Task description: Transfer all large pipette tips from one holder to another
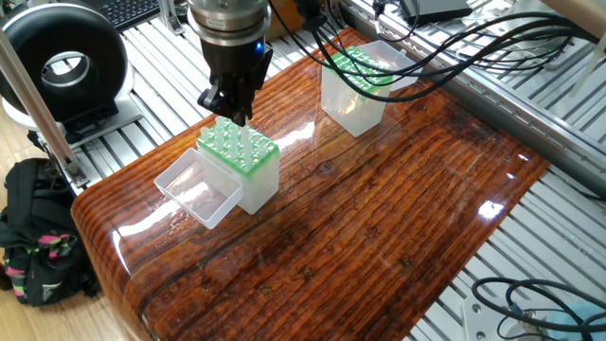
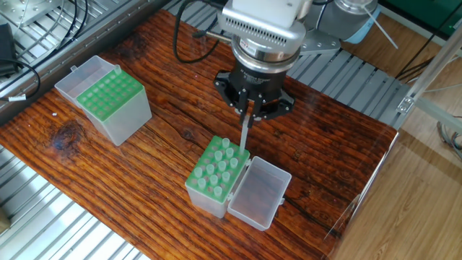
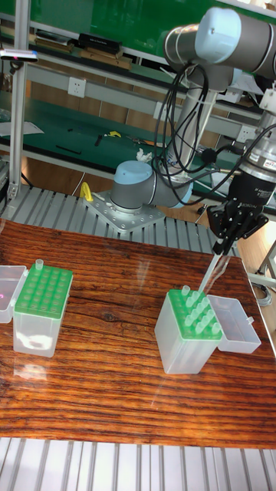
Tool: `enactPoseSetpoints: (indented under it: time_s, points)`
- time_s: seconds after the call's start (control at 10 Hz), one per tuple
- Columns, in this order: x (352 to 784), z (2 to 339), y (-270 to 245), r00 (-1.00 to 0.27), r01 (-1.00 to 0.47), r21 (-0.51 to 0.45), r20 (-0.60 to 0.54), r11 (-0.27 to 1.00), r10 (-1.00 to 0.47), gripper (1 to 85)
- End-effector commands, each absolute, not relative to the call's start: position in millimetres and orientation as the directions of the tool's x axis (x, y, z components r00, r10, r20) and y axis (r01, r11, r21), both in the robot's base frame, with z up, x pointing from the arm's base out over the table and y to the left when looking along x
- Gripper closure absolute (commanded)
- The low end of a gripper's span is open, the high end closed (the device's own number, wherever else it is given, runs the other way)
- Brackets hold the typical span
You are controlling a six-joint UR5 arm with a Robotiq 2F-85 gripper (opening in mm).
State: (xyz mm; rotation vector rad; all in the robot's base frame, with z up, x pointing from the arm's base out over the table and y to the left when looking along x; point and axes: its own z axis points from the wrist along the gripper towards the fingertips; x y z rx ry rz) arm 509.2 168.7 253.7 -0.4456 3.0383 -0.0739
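Gripper (image 2: 250, 110) w/ jaws closed on one pipette tip (image 2: 245, 133), held upright just above the near holder (image 2: 215, 177). Other tips (image 2: 220, 166) sit in that holder's green rack; second holder (image 2: 108, 97) stands well apart to the left on the tabletop (image 2: 166, 123).

Claw (image 2: 250, 108): the arm above it is cut off by the top edge in both fixed views. The upper end of the pipette tip (image 2: 245, 133) below it is hidden between the fingers. In no fixed view does the claw body cover this tip entirely. Farther holder (image 1: 358, 69): cables cross it, and its tip count is too small to tell. Bench (image 2: 166, 108): cut off at the frame edges.
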Motion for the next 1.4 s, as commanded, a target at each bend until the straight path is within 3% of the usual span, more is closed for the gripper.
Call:
enactPoseSetpoints:
  time_s: [0.0, 0.6, 1.3]
  points:
    - [506, 258, 170, -0.956, -0.286, -0.049, -0.058, 0.957, -0.289, 84.7]
    - [499, 259, 166, -0.956, -0.290, -0.062, -0.036, 0.955, -0.292, 84.7]
    - [516, 260, 163, -0.942, -0.315, -0.093, -0.091, 0.945, -0.323, 84.7]
